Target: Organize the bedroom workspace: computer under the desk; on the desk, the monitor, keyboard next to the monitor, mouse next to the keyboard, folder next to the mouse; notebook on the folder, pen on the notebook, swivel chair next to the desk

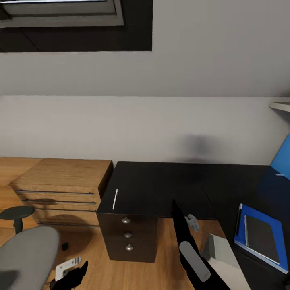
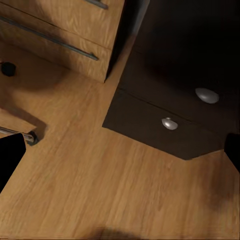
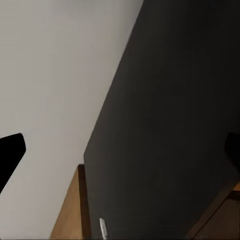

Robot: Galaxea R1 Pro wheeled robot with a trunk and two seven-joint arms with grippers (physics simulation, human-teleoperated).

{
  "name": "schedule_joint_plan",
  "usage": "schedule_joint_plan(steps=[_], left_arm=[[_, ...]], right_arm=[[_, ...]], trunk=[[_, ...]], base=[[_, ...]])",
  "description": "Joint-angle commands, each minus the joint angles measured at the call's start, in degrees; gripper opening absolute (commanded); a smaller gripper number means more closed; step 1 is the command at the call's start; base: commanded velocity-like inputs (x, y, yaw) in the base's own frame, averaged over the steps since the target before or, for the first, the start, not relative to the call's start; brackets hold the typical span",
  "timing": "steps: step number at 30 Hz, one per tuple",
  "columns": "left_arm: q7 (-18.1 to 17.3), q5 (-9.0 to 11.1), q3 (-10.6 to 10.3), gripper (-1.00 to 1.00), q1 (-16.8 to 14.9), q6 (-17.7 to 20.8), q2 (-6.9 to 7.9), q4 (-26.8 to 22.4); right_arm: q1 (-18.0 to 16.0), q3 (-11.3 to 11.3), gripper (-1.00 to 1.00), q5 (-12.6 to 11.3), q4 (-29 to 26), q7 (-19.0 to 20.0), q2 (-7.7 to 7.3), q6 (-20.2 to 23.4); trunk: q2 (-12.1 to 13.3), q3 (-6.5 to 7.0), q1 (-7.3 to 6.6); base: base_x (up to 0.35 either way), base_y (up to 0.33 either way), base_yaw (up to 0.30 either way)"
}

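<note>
The pen [image 1: 115,199] lies on the black tabletop [image 1: 161,185] at centre-left, above the drawer unit [image 1: 128,235]. At lower right the dark notebook [image 1: 262,237] rests on the blue folder [image 1: 278,223]. Both wrist views show claw fingertips wide apart, holding nothing.

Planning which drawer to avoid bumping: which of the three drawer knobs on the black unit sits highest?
The top knob, just under the desk top; the other two hang below it.
</note>
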Motion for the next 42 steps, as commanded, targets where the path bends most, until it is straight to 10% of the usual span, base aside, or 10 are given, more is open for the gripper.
schedule_joint_plan(steps=[1,7,26,30,33,34,35,42], left_arm=[[1.19,0.42,-0.11,1.00,0.25,2.00,0.18,-2.22],[12.39,0.99,-0.02,1.00,3.63,9.09,0.57,-15.49],[15.10,3.01,-0.18,1.00,4.91,4.18,0.28,-8.56],[15.16,2.99,-0.21,1.00,4.91,3.94,0.27,-8.52],[15.16,2.99,-0.25,1.00,4.91,3.94,0.27,-8.50],[15.17,2.99,-0.27,1.00,4.91,3.93,0.27,-8.50],[15.17,3.00,-0.27,1.00,4.91,3.92,0.27,-8.50],[15.17,3.07,-0.27,1.00,4.91,3.91,0.19,-8.42]], right_arm=[[-0.05,0.20,1.00,-0.29,-0.02,-0.20,-0.03,-0.41],[-0.05,0.07,1.00,1.42,-0.02,-1.32,-0.04,-0.53],[-0.05,0.33,1.00,1.64,-0.08,-1.51,-1.94,0.13],[-0.92,0.27,1.00,6.34,0.21,-4.42,-3.30,6.12],[-6.04,0.31,1.00,16.06,1.00,-15.12,-4.06,16.82],[-11.09,0.37,1.00,24.28,2.12,-25.85,-2.76,26.31],[-12.32,0.38,1.00,26.73,2.56,-28.25,-1.65,28.43],[-14.44,0.30,1.00,32.13,3.42,-33.57,0.69,33.95]], trunk=[[-0.05,-0.07,0.01],[-0.05,-0.07,0.01],[-0.05,-0.07,0.01],[-0.05,-0.07,0.01],[-0.05,-0.07,0.01],[-0.05,-0.07,0.01],[-0.05,-0.07,0.01],[-0.05,-0.07,0.01]], base=[[0.000,0.000,0.280],[0.000,0.000,0.281],[0.000,0.000,0.110],[0.000,0.000,0.000],[0.000,0.000,0.000],[0.000,0.000,0.000],[0.000,0.000,0.000],[0.000,0.000,0.000]])
